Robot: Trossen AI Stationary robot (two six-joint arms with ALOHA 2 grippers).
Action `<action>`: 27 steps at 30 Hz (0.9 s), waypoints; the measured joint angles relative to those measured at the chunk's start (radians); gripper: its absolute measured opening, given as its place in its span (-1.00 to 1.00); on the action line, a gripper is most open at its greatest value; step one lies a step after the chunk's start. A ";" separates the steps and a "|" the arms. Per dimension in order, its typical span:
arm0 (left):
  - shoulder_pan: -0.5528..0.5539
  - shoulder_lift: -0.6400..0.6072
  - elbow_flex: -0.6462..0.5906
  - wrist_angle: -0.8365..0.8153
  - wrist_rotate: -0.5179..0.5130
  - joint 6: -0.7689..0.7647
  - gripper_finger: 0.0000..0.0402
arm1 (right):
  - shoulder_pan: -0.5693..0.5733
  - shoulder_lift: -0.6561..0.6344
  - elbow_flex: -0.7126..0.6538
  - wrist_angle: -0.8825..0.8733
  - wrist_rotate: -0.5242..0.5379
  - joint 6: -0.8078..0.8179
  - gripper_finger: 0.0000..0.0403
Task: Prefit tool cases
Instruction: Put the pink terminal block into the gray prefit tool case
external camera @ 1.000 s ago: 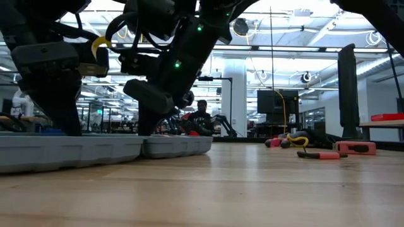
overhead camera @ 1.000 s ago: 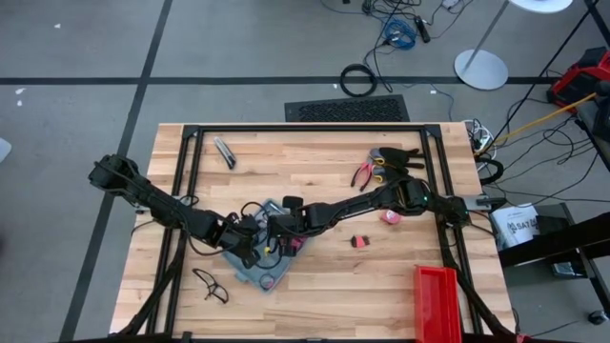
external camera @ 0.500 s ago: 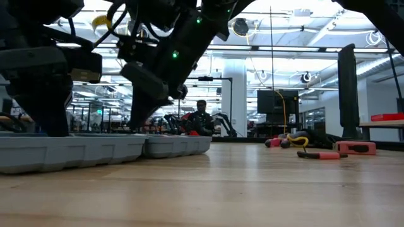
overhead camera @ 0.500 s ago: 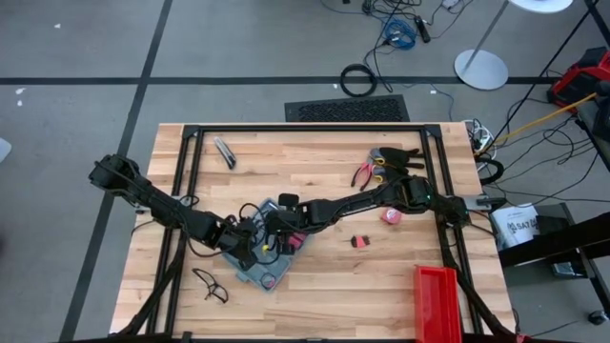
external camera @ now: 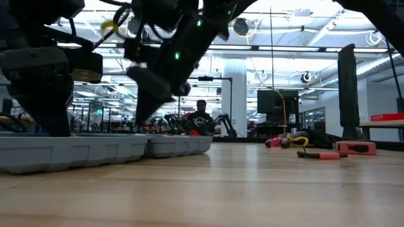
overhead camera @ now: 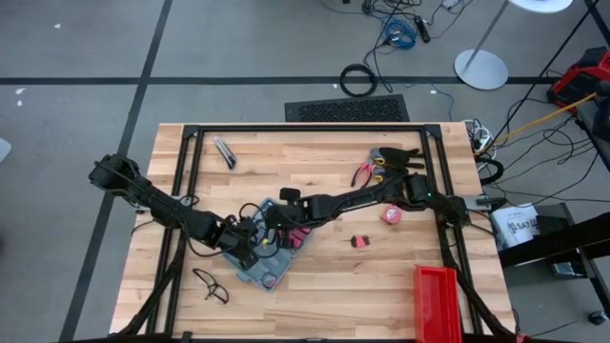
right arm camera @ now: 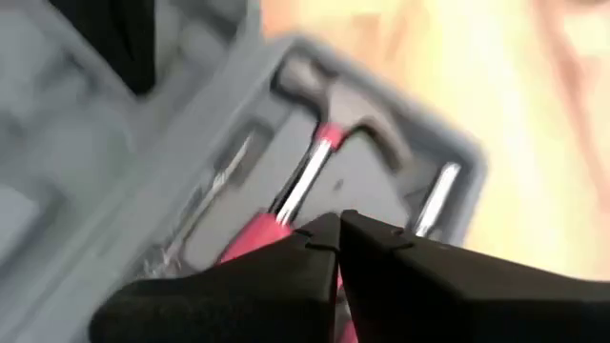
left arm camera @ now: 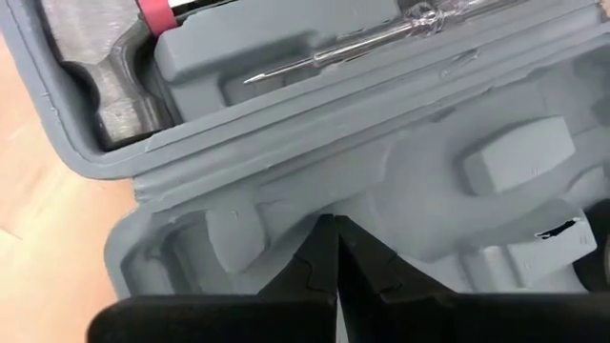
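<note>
Tool cases: one tool case, lying open on the wooden tabletop, toward its front left.
Case look: blue-grey shell, rounded corners, grey moulded tray; a hammer with a red handle and a screwdriver sit in their recesses.
Claws: two; the left claw is clenched, empty, over the tray; the right claw is clenched, empty, above the hammer.
Bins: one red bin at the front right.
Pliers: one red-handled pair near the back.
</note>
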 joint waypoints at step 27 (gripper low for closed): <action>-0.001 0.000 0.000 -0.008 0.000 -0.003 -1.00 | -0.019 0.080 0.006 -0.046 -0.090 0.060 -1.00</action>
